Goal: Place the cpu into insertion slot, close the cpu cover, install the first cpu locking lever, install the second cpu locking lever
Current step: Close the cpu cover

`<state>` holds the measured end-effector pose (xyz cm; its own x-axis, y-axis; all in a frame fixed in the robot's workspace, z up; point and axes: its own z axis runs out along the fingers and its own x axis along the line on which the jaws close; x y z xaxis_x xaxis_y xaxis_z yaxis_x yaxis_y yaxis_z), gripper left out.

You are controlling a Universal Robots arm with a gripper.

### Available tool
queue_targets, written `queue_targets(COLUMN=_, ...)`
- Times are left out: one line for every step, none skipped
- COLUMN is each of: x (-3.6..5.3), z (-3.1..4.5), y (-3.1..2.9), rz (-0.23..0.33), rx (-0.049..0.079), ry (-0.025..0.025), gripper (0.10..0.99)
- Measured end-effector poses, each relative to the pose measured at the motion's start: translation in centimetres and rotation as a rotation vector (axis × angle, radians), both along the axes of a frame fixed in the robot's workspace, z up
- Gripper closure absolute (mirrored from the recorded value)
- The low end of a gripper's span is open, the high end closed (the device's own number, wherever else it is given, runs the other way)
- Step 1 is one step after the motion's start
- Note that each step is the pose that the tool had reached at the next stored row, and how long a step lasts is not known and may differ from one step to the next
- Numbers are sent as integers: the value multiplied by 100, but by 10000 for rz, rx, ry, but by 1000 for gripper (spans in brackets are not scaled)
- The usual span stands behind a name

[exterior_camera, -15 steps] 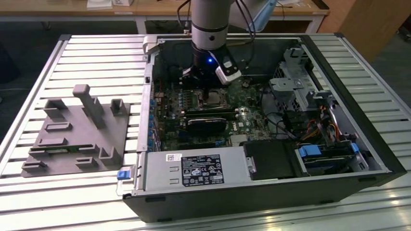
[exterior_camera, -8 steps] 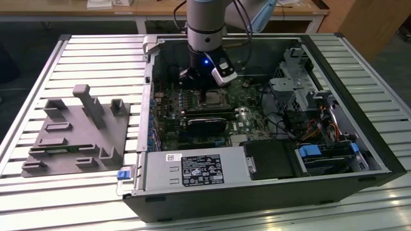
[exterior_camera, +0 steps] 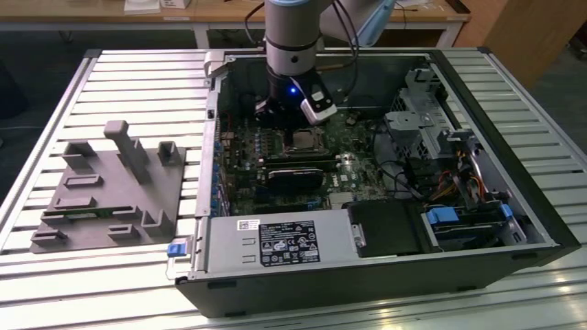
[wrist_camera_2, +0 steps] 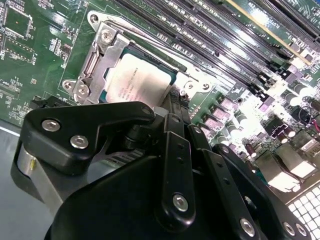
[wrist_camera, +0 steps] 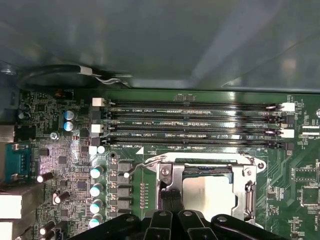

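The cpu (wrist_camera: pixel 207 192) isn't being carried by anything. It's being cradled flat in the slot (exterior_camera: pixel 319 144), pale face up. The claw (wrist_camera: pixel 170 199) is being held right at the slot's edge, just beside the cpu. It's looking pinched together with nothing being gripped, though the gap is too slim to swear by.

The cover (wrist_camera: pixel 248 187) is being seen folded down round the cpu as a silver frame, so it's being judged as closed. A thin wire lever (wrist_camera: pixel 142 162) is being shown running off the cover's corner near the claw. Whether it's being held under its hook can't be told, and a second lever isn't being made out clearly.

Further out, the long ram slots (wrist_camera: pixel 195 122) are being shown just beside the socket on the green board (wrist_camera: pixel 60 165). In the exterior view the arm is being posed upright over the socket inside the open case (exterior_camera: pixel 367 275). The case is being propped on its side on the slatted table (exterior_camera: pixel 137 75). A grey fixture (exterior_camera: pixel 110 199) is being left well apart, toward the exterior view's left.

So, progress as it's being reckoned here:
- **Chip in slot:** done.
- **Cover down:** looks done.
- **Two levers:** seemingly what's being left, with the claw parked right by the first one.
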<state>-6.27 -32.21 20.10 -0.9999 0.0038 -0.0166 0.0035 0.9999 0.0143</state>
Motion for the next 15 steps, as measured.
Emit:
queue_targets(x=0, z=-3, y=0, rz=-1, rx=-1, ry=1, gripper=980)
queue_targets(x=0, z=-5, y=0, rz=0, rx=-2, ry=1, gripper=980)
queue_targets(x=0, z=-5, y=0, rz=0, rx=-3, ry=2, gripper=980)
queue_targets(x=0, z=-5, y=0, rz=-1, rx=-3, ry=2, gripper=980)
queue_targets(x=0, z=-6, y=0, rz=-1, rx=-2, ry=1, gripper=980)
queue_targets(x=0, z=-7, y=0, rz=-1, rx=-1, ry=0, gripper=980)
queue_targets(x=0, z=-7, y=0, rz=0, rx=-1, ry=0, gripper=980)
queue_targets(x=0, z=-7, y=0, rz=-2, rx=-1, ry=1, gripper=980)
queue_targets(x=3, z=-7, y=0, rz=-1, rx=0, ry=0, gripper=980)
queue_targets(x=7, z=-8, y=0, rz=0, rx=1, ry=-1, gripper=980)
queue_targets(x=11, z=-8, y=0, rz=0, rx=1, ry=-1, gripper=980)
queue_targets(x=16, z=-7, y=0, rz=-1, rx=0, ry=0, gripper=980)
queue_targets(x=21, z=-7, y=0, rz=-1, rx=0, ry=0, gripper=980)
queue_targets(x=25, z=-7, y=0, rz=-1, rx=0, ry=0, gripper=980)
queue_targets(x=29, z=-7, y=0, rz=0, rx=-1, ry=0, gripper=980)
